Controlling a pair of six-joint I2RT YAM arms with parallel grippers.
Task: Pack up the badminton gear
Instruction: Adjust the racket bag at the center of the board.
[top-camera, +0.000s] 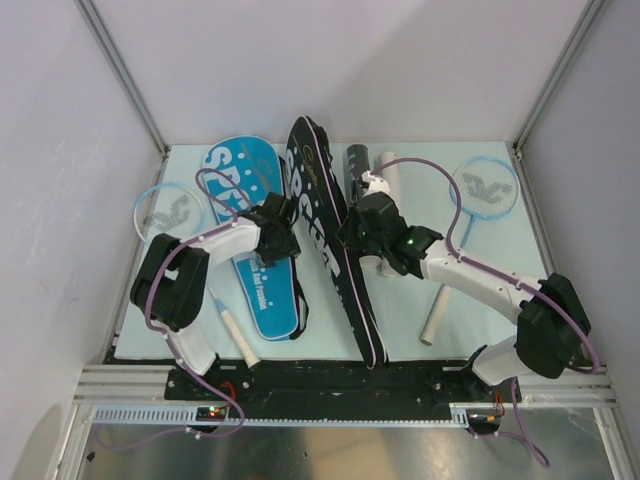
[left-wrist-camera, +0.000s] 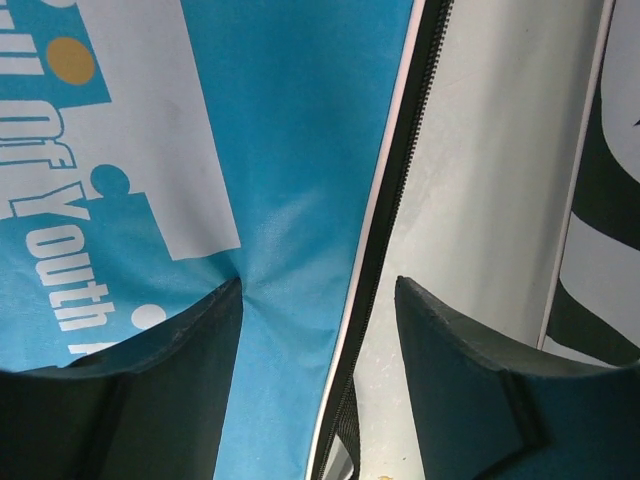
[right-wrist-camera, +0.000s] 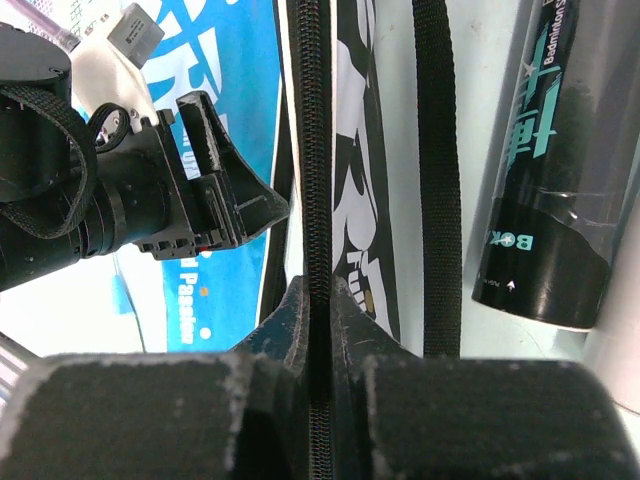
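Note:
The blue racket cover (top-camera: 245, 235) lies flat left of centre. My left gripper (left-wrist-camera: 320, 300) is open and straddles its zippered right edge (left-wrist-camera: 385, 240), one finger (left-wrist-camera: 190, 350) over the blue fabric and the other above bare table. Beside it the black racket cover (top-camera: 330, 250) stands on edge. My right gripper (right-wrist-camera: 318, 300) is shut on the black cover's zipper seam (right-wrist-camera: 316, 150). A black tube (top-camera: 357, 165) and a white tube (top-camera: 388, 172) lie behind the right gripper. One racket (top-camera: 170, 210) lies at far left, another (top-camera: 487, 188) at far right.
The black cover's strap (right-wrist-camera: 437, 180) runs along the table between that cover and the black tube (right-wrist-camera: 560, 170). The left gripper (right-wrist-camera: 225, 200) sits close to the left of the right gripper. Frame rails and walls bound the table (top-camera: 480, 300).

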